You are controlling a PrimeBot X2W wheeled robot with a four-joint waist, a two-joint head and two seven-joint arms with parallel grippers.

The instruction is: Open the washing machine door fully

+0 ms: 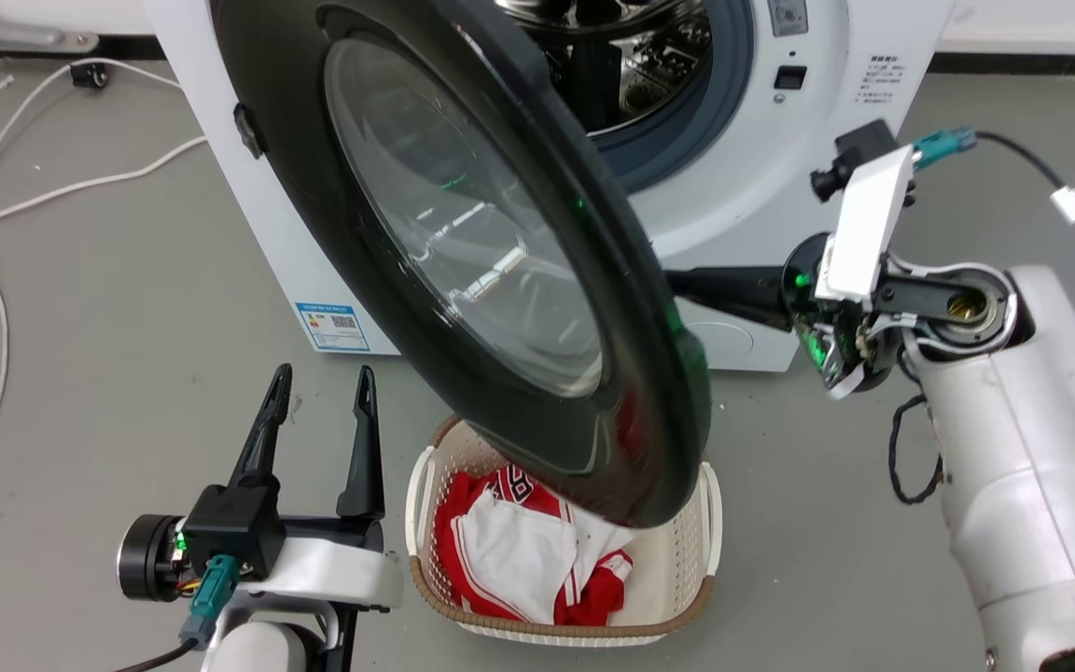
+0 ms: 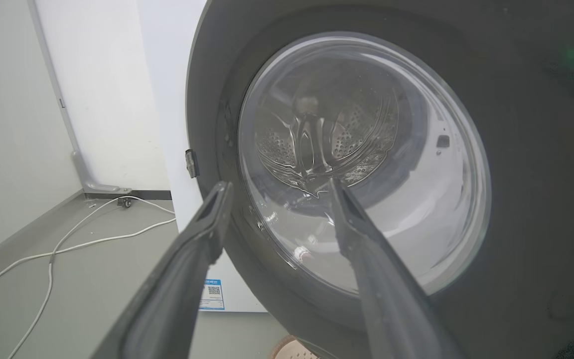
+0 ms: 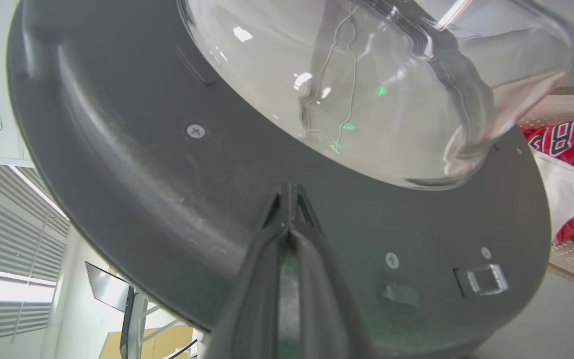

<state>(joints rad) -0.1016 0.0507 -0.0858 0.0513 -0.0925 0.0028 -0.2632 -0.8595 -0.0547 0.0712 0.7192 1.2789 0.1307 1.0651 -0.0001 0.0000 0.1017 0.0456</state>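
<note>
Grey floor (image 1: pixel 80 373) carries a white washing machine (image 1: pixel 780 187); the washing machine door (image 1: pixel 463 233) stands swung out just ahead of the left pincer (image 1: pixel 324 378), fingers apart; the right pincer (image 3: pixel 287 192), fingers together, meets its inner face.

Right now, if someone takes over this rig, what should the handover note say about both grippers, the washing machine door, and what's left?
Left gripper: open, fingers apart, facing the door's outer side, holding nothing.
Right gripper: shut, empty, tips at the door's inner face, apparently pushing it.
Washing machine door: partly open, swung out from the washing machine, hanging over a laundry basket of red and white clothes.
Done: door unlatched, drum exposed.
Left: swing the door fully open.
</note>
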